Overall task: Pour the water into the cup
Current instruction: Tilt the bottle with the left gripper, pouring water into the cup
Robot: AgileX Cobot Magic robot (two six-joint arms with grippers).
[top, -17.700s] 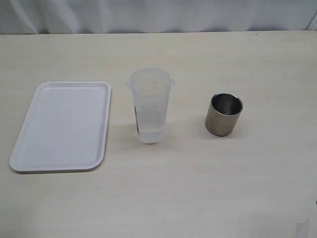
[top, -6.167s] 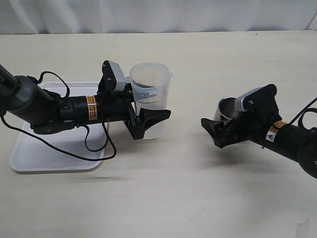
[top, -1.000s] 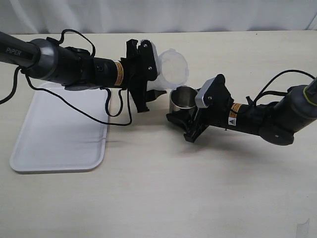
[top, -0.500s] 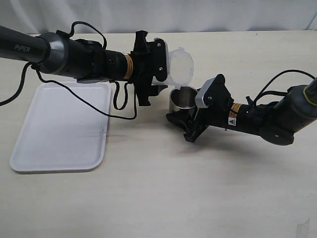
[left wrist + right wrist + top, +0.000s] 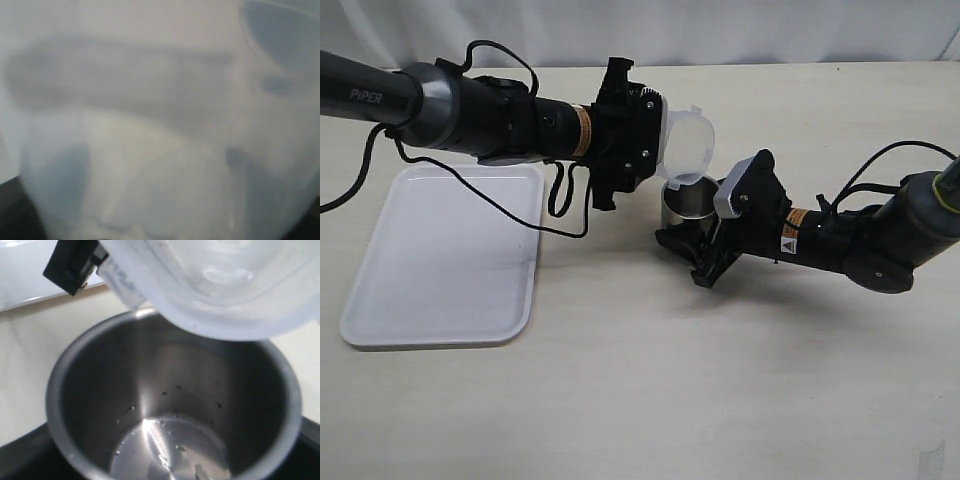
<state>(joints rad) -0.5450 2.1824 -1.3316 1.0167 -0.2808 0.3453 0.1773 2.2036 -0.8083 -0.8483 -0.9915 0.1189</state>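
Tipped further than half a second ago, the translucent beaker (image 5: pixel 685 145) leans mouth-down over the steel cup (image 5: pixel 688 203), clamped in the left gripper (image 5: pixel 655 150). The right gripper (image 5: pixel 685 222) clasps the cup on the table (image 5: pixel 720 380). A little water (image 5: pixel 165 450) glints inside it. The left wrist view shows mostly blurred plastic, with the fingers partly visible in the lower corners.

pale wood-grain tabletop (image 5: pixel 650 400), whitish draped backdrop (image 5: pixel 740 28) along its far edge, soft even light, faint shadows
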